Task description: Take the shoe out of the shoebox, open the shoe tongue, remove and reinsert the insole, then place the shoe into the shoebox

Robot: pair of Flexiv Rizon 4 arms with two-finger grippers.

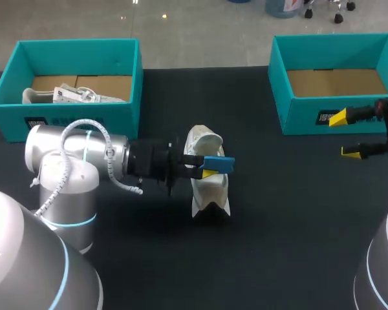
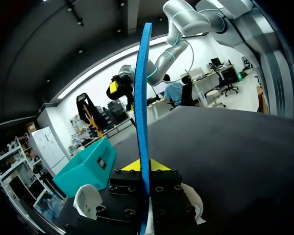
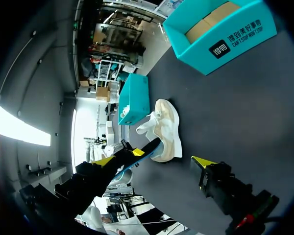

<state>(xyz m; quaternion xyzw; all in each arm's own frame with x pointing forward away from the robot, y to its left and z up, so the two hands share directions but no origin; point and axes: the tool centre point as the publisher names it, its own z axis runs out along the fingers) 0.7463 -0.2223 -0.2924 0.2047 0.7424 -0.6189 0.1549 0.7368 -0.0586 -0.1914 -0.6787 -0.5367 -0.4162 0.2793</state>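
a: head view first. where's the shoe?

b: the white low-top sneaker [image 1: 209, 187] is outside both boxes, near the middle of the black cloth-covered surface [image 1: 278, 252]. the left tool [image 1: 207, 168] comes in from the left over it, clamped on a thin blue foam insole [image 1: 221, 164].

a: room around it?

b: bare surface on every side of the sneaker, widest toward the near edge. the left teal cardboard shoebox [image 1: 71, 119] sits at the far-left edge with a second white shoe [image 1: 71, 97] inside. the right teal cardboard shoebox [image 1: 301, 110] sits at the far right, its brown floor showing. the right tool [image 1: 344, 135] hovers just in front of that box by the right edge, fingers spread, gripping nothing, well apart from the sneaker.

a: left wrist view?

b: the insole [image 2: 143, 98] stands edge-on, pinched between the left tool's [image 2: 146, 166] two fingers and reaching out ahead of them. parts of the sneaker [image 2: 87, 198] show under the tool. ahead, open surface runs to the right shoebox [image 2: 85, 166].

a: right wrist view?

b: the right tool [image 3: 154, 161] has its fingers wide apart, touching nothing. the sneaker [image 3: 167, 128] lies ahead of it, apart from both fingers. the insole [image 3: 146, 148] shows as a blue strip beside the sneaker, partly hidden behind one finger. the right shoebox [image 3: 225, 39] is beside the tool, and the left shoebox [image 3: 134, 100] is beyond the sneaker, with bare surface between them.
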